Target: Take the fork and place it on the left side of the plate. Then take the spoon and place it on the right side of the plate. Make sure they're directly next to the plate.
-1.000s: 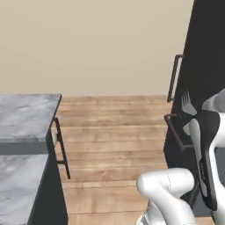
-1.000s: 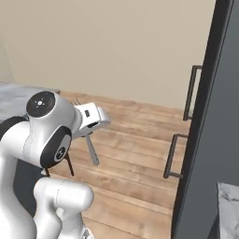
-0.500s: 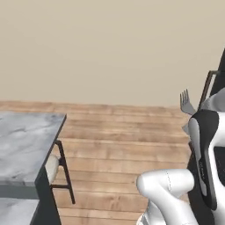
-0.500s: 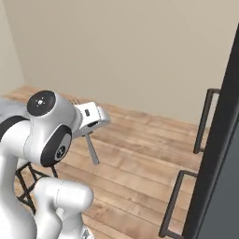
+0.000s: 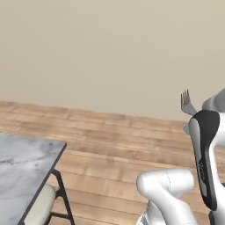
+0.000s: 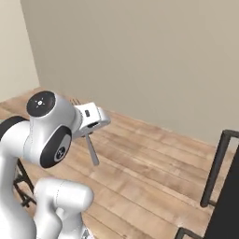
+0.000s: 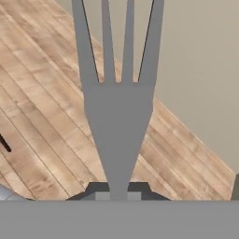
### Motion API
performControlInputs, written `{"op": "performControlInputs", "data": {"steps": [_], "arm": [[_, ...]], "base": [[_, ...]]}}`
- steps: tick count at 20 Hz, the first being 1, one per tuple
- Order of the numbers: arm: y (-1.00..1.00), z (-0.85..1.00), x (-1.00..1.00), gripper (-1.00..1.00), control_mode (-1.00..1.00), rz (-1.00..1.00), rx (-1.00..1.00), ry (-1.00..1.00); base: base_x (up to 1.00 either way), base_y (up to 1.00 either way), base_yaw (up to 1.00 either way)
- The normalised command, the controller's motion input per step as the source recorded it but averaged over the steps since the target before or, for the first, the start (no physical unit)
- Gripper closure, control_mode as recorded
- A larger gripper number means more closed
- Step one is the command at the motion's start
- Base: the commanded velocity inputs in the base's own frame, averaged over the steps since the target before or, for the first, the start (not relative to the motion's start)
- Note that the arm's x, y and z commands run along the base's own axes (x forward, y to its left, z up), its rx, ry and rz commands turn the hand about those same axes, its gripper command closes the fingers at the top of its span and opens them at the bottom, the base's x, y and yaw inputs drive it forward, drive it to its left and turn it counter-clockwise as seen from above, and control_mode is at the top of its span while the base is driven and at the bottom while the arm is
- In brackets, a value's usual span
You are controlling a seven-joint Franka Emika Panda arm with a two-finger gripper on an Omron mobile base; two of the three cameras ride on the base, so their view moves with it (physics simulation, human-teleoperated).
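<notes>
Base turned: grey marble counter [image 5: 26, 162] now lower in left view. Hand [image 7: 118, 193] clenched on slim grey metal fork [image 7: 117, 116]: light, rigid, slippery; gripped at handle, tines up.

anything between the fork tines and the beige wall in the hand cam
Nothing. In the hand view the fork rises from the gripper, and past its tines only bare wooden floor runs to the wall.
</notes>
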Motion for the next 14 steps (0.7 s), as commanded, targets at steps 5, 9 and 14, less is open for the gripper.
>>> {"op": "performControlInputs", "data": {"steps": [5, 9, 14], "arm": [[0.00, 0.00, 0.00, 1.00, 1.00, 0.00, 0.00, 0.00], [0.00, 0.00, 0.00, 1.00, 1.00, 0.00, 0.00, 0.00], [0.00, 0.00, 0.00, 1.00, 1.00, 0.00, 0.00, 0.00]], "base": [[1.00, 0.00, 0.49], [1.00, 0.00, 0.54], [1.00, 0.00, 0.52]]}}
